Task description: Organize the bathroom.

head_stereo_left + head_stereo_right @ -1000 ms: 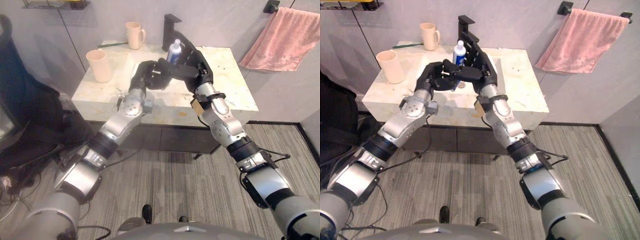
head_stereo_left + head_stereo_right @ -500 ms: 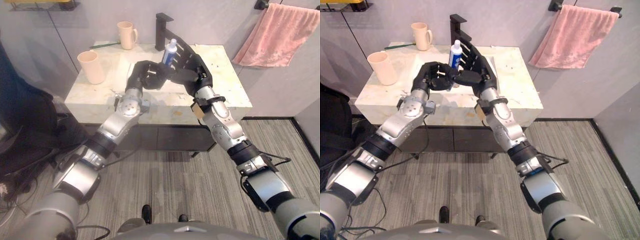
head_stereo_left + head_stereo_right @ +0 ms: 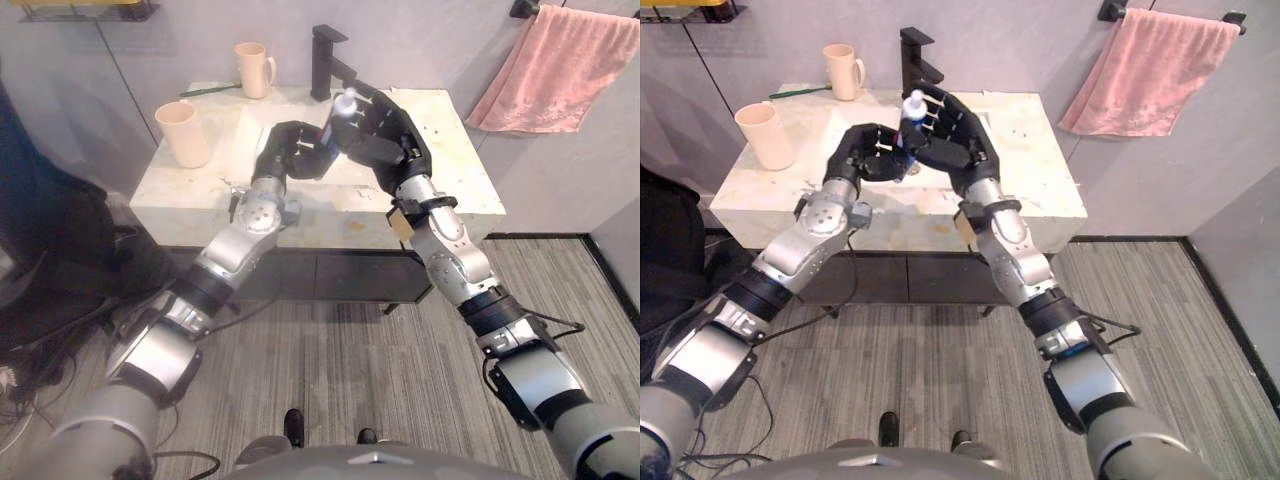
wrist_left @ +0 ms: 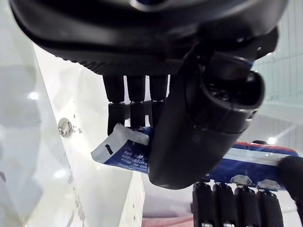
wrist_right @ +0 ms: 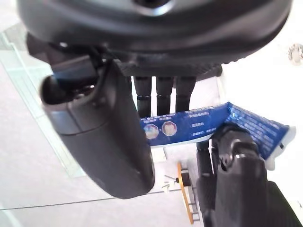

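Over the sink point(image 3: 855, 125), just in front of the faucet point(image 3: 916, 50), the left hand point(image 3: 868, 152) and right hand point(image 3: 945, 135) both clasp the toothpaste tube point(image 4: 128, 151).

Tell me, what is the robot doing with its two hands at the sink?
The robot holds a blue and white toothpaste tube over the sink, between both hands. The left hand pinches the flat crimped end and the right hand curls round the end with the white cap. It looks like a hand-over from one hand to the other. On the counter two pink cups wait, one with a handle near a green toothbrush, and a pink towel hangs on the wall.
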Robot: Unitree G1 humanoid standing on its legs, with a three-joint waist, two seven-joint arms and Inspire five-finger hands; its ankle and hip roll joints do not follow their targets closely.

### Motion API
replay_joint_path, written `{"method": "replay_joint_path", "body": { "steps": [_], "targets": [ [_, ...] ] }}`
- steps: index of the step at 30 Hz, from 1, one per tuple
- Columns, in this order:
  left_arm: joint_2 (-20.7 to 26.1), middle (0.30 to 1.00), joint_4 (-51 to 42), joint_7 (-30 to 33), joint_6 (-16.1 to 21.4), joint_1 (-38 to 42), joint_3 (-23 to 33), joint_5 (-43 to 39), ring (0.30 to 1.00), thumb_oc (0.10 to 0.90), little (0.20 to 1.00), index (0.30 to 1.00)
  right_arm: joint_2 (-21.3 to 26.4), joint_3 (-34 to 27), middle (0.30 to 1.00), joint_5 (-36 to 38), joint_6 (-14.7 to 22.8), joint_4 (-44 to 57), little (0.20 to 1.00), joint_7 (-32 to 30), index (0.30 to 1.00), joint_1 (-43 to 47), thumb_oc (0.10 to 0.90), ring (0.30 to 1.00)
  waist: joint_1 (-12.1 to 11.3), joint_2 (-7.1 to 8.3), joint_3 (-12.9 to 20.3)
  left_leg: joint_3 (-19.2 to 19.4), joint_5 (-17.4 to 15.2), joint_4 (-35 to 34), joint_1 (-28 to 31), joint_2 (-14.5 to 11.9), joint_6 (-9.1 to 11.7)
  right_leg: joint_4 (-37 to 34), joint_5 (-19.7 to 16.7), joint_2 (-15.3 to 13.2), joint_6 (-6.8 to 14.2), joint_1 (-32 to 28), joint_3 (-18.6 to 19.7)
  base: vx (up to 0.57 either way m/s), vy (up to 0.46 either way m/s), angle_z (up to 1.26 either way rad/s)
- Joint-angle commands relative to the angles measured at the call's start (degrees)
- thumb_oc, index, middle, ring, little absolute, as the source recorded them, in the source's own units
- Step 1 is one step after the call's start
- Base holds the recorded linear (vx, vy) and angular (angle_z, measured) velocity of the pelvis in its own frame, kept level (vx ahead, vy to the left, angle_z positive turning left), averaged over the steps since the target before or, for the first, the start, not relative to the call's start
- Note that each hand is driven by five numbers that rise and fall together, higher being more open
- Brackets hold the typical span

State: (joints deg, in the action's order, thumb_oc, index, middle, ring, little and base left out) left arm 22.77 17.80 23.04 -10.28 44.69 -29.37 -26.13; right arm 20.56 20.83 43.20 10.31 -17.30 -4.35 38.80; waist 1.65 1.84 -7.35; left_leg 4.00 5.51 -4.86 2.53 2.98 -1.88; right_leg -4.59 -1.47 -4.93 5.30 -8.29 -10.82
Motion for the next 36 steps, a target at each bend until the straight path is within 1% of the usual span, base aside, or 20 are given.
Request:
{"method": "replay_joint_path", "body": {
  "steps": [1,5,12,13,14,16,17,20,22,25,32,34,36],
  "targets": [
    [0.4,0.300,5.2,3.6,7.7,10.5,4.8,4.1,0.300,0.400,0.300,0.300,0.3,-2.7,0.300,0.0,5.6,6.5,0.300,3.2,0.300,1.5,0.400,0.300,0.2,1.08,6.5,-0.1,-4.5,-0.1,3.2,1.9,-0.8,1.3,-0.7,1.1,0.1,2.6,0.6,0.00,0.000,0.00],
    [0.5,0.300,5.2,3.7,7.7,10.4,4.9,4.3,0.300,0.400,0.300,0.300,0.4,-2.9,0.300,0.2,5.5,6.6,0.300,2.9,0.300,1.4,0.400,0.300,0.2,1.07,6.4,-0.1,-4.5,-0.1,3.3,1.9,-0.8,1.3,-0.6,1.1,0.1,2.6,0.7,0.00,0.000,-0.01],
    [0.4,0.300,5.2,3.3,7.3,10.3,5.2,3.8,0.300,0.400,0.300,0.300,0.5,-3.1,0.300,-0.6,6.5,6.6,0.300,2.7,0.300,1.6,0.400,0.300,0.1,1.04,6.4,-0.1,-4.6,-0.1,3.3,1.9,-0.8,1.4,-0.6,1.1,0.1,2.6,0.6,0.00,0.000,0.00],
    [0.5,0.479,5.2,3.3,7.1,10.3,5.1,3.4,0.479,0.519,0.479,0.479,0.7,-3.1,0.300,-0.9,6.6,6.6,0.300,2.3,0.300,2.0,0.400,0.300,0.1,1.06,6.4,-0.1,-4.6,-0.1,3.3,1.8,-0.8,1.4,-0.6,1.1,0.1,2.6,0.5,0.00,0.000,0.00],
    [0.3,0.740,5.4,3.1,7.3,10.2,5.1,2.9,0.740,0.693,0.740,0.740,0.8,-3.0,0.300,-1.3,6.9,6.6,0.300,2.0,0.300,2.5,0.400,0.300,0.0,1.05,6.4,-0.1,-4.6,-0.1,3.3,1.8,-0.8,1.5,-0.5,1.1,0.1,2.6,0.5,0.00,0.000,0.00],
    [0.3,0.740,5.3,2.9,7.3,9.9,5.2,2.6,0.740,0.693,0.740,0.740,1.0,-3.2,0.300,-1.6,7.3,6.8,0.300,1.6,0.300,2.9,0.400,0.300,-0.1,1.07,6.4,-0.2,-4.6,-0.1,3.3,1.8,-0.8,1.5,-0.5,1.1,0.1,2.5,0.4,0.00,0.000,0.00],
    [0.3,0.900,5.1,2.2,7.3,9.6,5.4,2.1,0.900,0.800,0.900,0.900,1.3,-3.4,0.300,-2.0,7.5,7.0,0.300,1.2,0.300,3.3,0.400,0.300,-0.3,1.10,6.4,-0.3,-4.6,-0.1,3.3,1.8,-0.8,1.5,-0.4,1.1,0.1,2.5,0.2,0.00,0.000,0.00],
    [0.4,0.900,4.4,0.9,7.9,8.9,5.5,3.1,0.900,0.800,0.900,0.900,2.3,-4.0,0.300,-2.9,8.0,7.2,0.300,0.2,0.300,4.9,0.400,0.300,-0.7,1.36,6.3,-0.7,-4.6,-0.1,3.2,1.8,-0.7,1.6,-0.3,1.0,0.2,2.4,-0.1,-0.02,-0.060,0.01],
    [1.4,0.900,2.2,-0.7,8.1,8.0,6.1,4.2,0.900,0.800,0.900,0.900,3.0,-4.2,0.300,-3.4,9.0,7.0,0.300,-0.6,0.300,5.7,0.400,0.300,-1.2,1.60,6.5,-0.6,-4.6,-0.1,3.1,1.7,-0.5,1.6,-0.2,1.0,0.1,2.3,-0.4,-0.01,-0.048,0.04],
    [2.9,0.900,-1.8,-2.8,7.3,7.4,6.6,4.5,0.900,0.800,0.900,0.900,4.4,-4.5,0.300,-3.0,10.0,7.2,0.300,-2.0,0.300,6.9,0.400,0.300,-2.0,1.56,6.6,-1.0,-4.5,-0.1,2.9,1.7,-0.5,2.1,0.1,1.0,-0.1,2.4,-1.1,-0.01,-0.036,0.05],
    [4.5,0.900,-6.5,-6.2,5.2,5.0,8.2,2.3,0.900,0.800,0.900,0.900,5.6,-5.1,0.300,-3.9,9.8,7.4,0.300,-3.3,0.300,8.4,0.400,0.300,-3.4,1.56,6.7,-2.3,-4.5,-0.1,3.0,1.9,-0.5,2.3,0.6,1.0,-0.2,1.8,-2.2,0.00,-0.039,0.12],
    [5.6,0.900,-8.5,-8.0,5.6,2.7,9.8,1.4,0.900,0.800,0.900,0.900,6.2,-5.5,0.300,-5.2,9.8,7.7,0.300,-3.7,0.300,8.5,0.400,0.300,-4.4,1.61,6.8,-3.1,-4.4,-0.1,2.8,2.0,-0.5,2.1,0.7,1.0,-0.3,1.5,-2.6,-0.01,-0.057,0.14],
    [6.5,0.900,-10.0,-8.8,5.7,1.3,10.6,1.2,0.900,0.800,0.900,0.900,6.8,-5.8,0.300,-5.4,9.8,8.1,0.300,-3.9,0.300,8.5,0.400,0.300,-4.9,1.64,6.8,-3.5,-4.3,-0.1,2.7,2.1,-0.4,2.1,0.8,1.0,-0.3,1.4,-2.9,-0.01,-0.044,0.16]
  ]
}}
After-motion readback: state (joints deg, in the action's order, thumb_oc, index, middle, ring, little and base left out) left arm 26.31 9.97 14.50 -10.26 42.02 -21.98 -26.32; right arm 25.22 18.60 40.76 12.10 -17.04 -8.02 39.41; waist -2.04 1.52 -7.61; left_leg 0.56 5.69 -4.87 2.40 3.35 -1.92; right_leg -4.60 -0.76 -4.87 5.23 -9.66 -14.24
